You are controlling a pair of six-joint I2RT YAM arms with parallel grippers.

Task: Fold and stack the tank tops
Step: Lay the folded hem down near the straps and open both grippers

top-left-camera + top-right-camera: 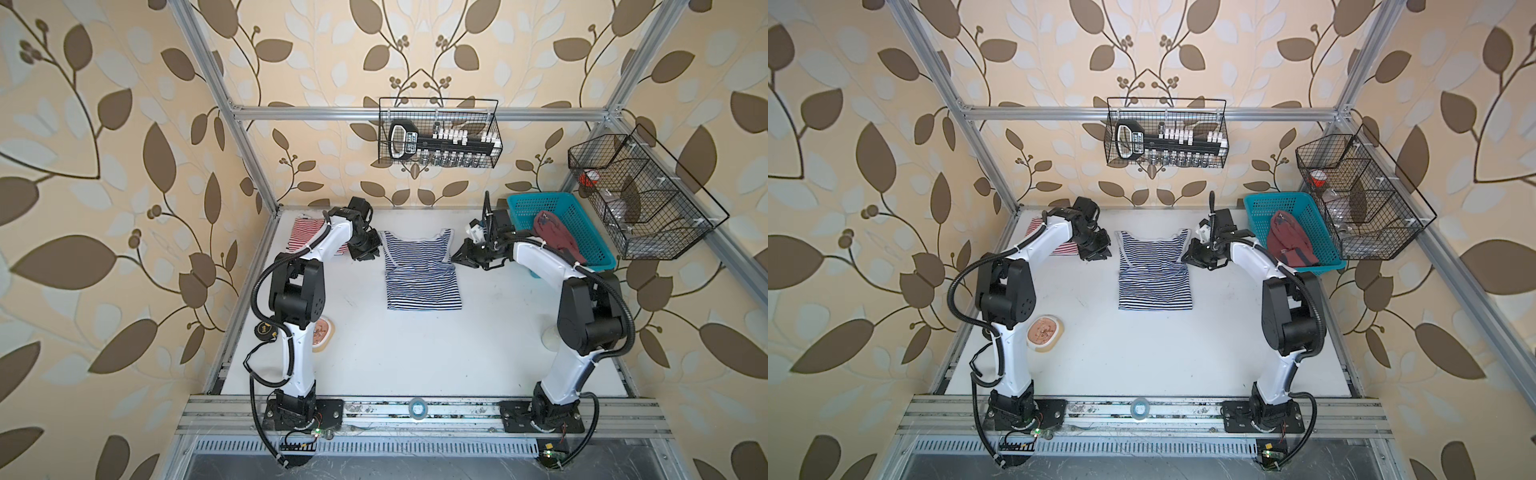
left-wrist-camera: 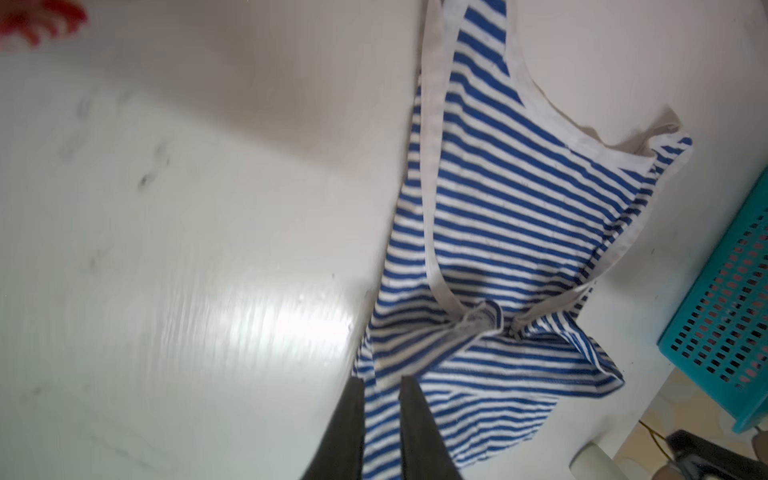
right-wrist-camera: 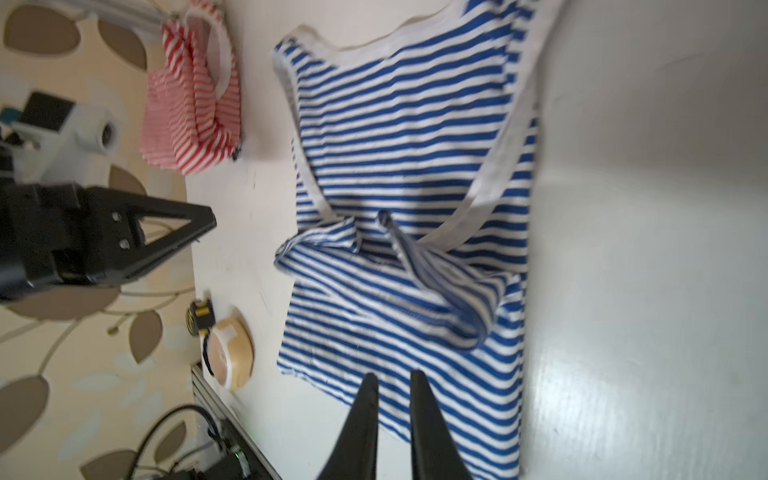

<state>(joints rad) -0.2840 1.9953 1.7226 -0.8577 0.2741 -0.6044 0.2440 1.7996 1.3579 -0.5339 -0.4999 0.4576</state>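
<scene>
Two pincers (image 1: pixel 368 254) (image 1: pixel 459 258), two striped tank tops (image 1: pixel 303 233) (image 1: pixel 419 276) (image 1: pixel 555 233)

Soft cloth tank top (image 1: pixel 422 286), glossy smooth table (image 1: pixel 415 353), perforated plastic basket (image 1: pixel 540 208).

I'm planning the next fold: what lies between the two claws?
The navy-white striped tank top lies on the table between the left claw and right claw, seen in both top views.

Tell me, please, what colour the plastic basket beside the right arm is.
Teal basket, clearest in a top view.
</scene>
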